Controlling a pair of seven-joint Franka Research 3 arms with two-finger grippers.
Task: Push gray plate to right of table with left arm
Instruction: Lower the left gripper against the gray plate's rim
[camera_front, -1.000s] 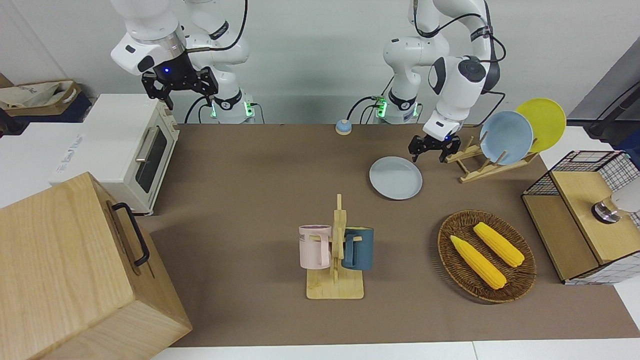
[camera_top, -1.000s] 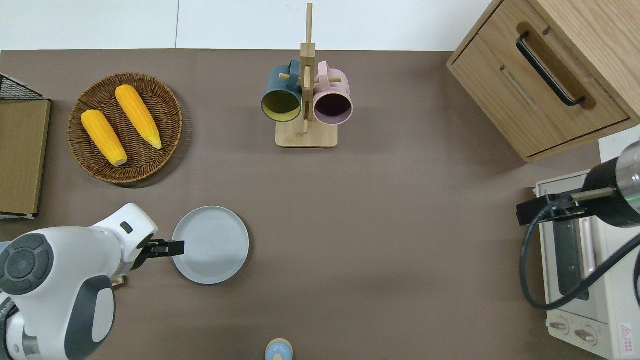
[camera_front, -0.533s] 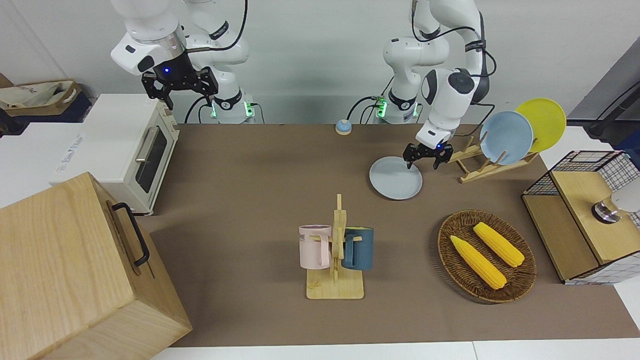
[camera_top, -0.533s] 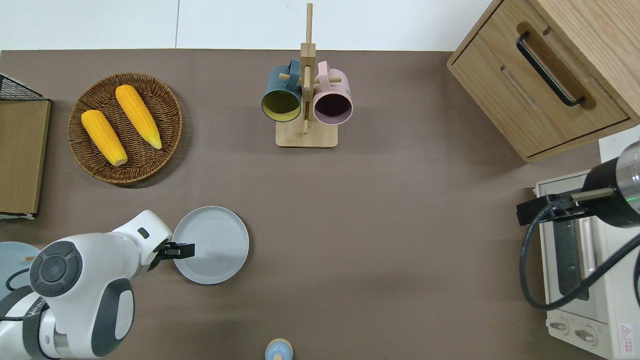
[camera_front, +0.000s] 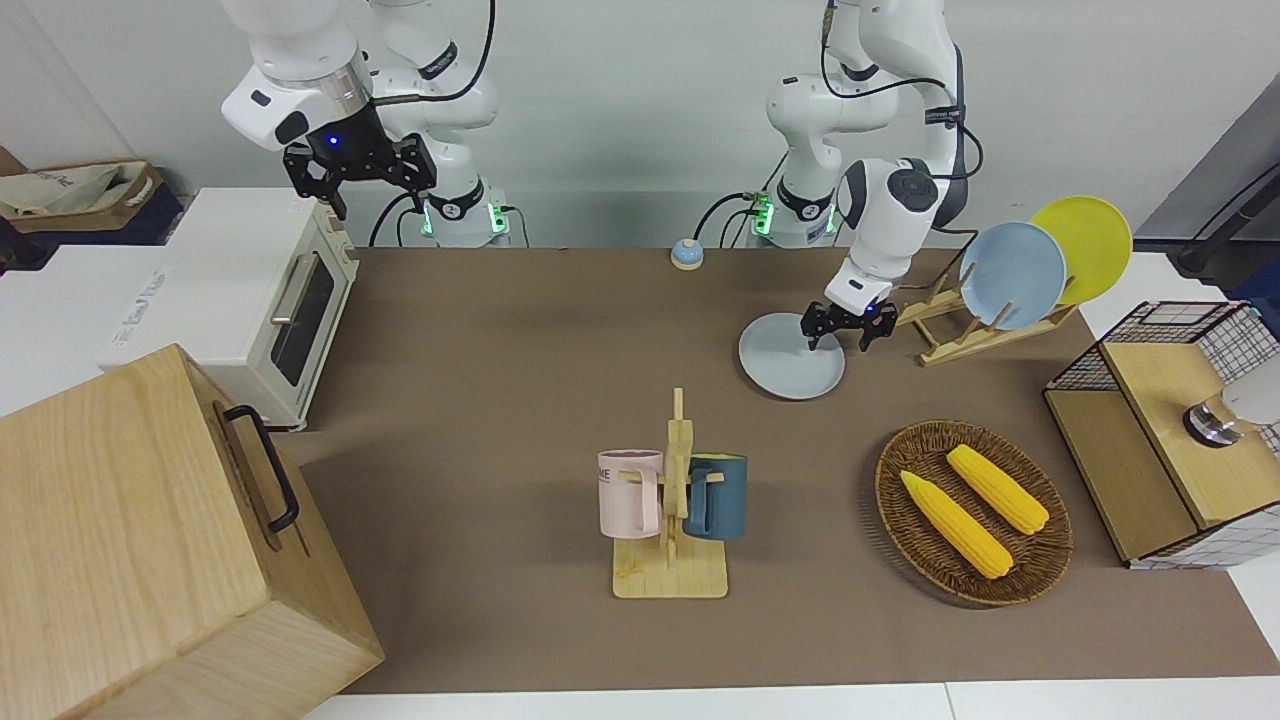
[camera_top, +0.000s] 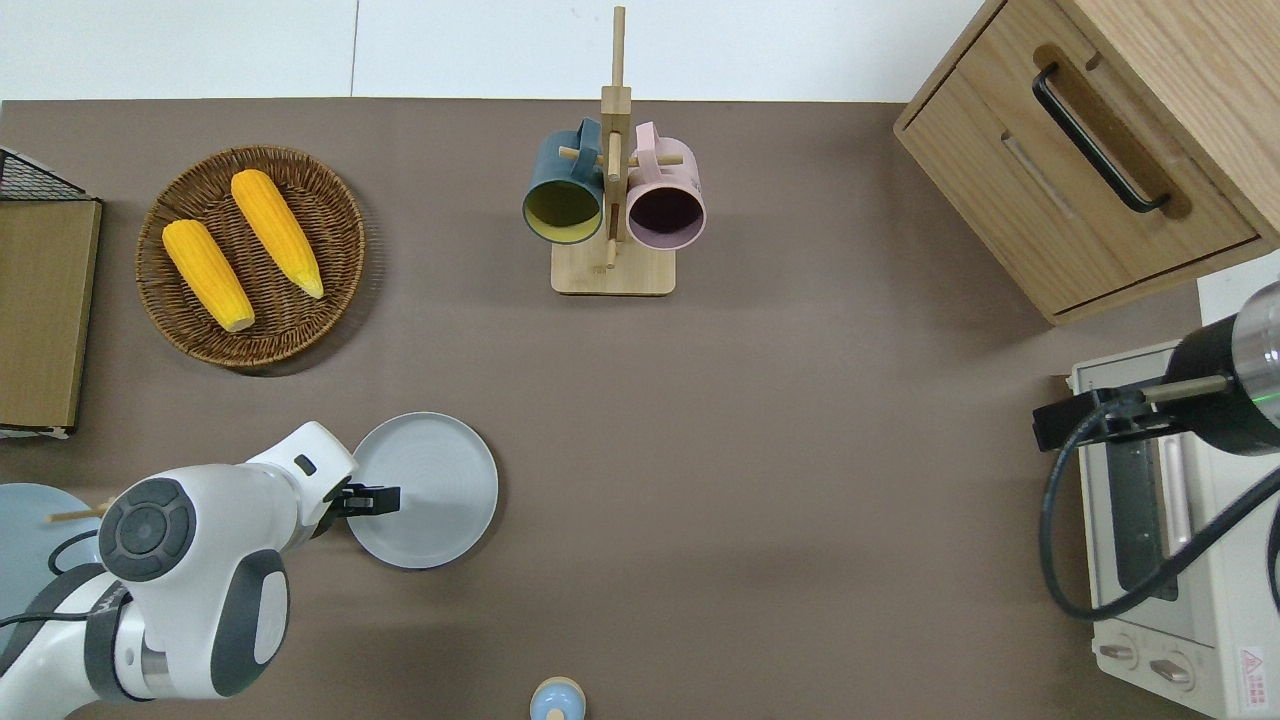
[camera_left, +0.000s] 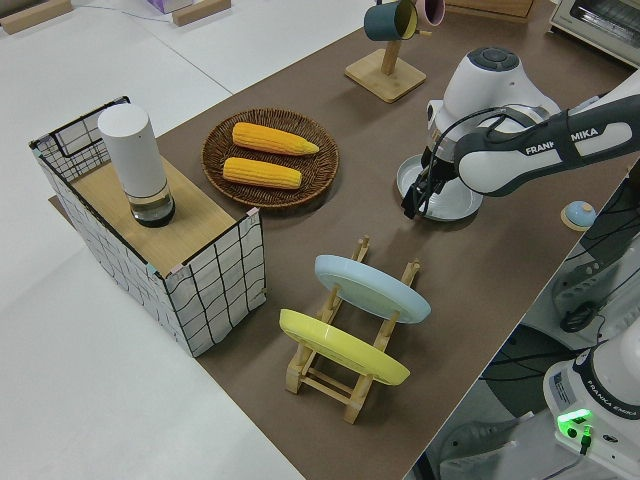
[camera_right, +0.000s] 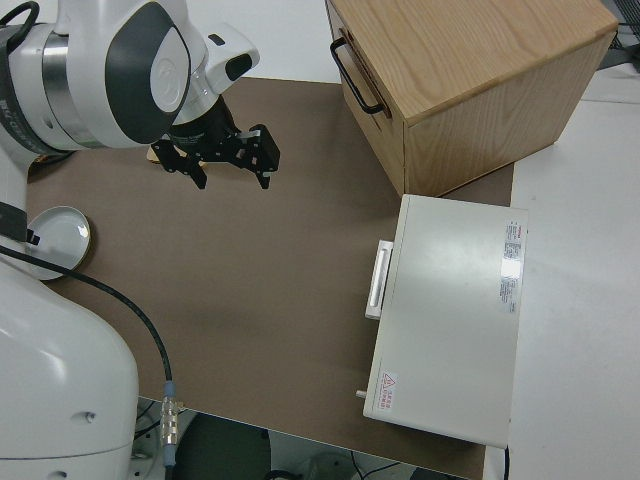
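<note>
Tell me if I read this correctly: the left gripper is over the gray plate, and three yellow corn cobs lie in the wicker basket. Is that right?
Not quite. The wicker basket holds two corn cobs, not three; the overhead view shows this plainly. The rest stands: the left gripper is over the gray plate.

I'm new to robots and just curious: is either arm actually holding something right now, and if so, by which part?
Nothing is held. The left gripper is over the gray plate near its rim, not clamped on it. The right arm is parked.
</note>
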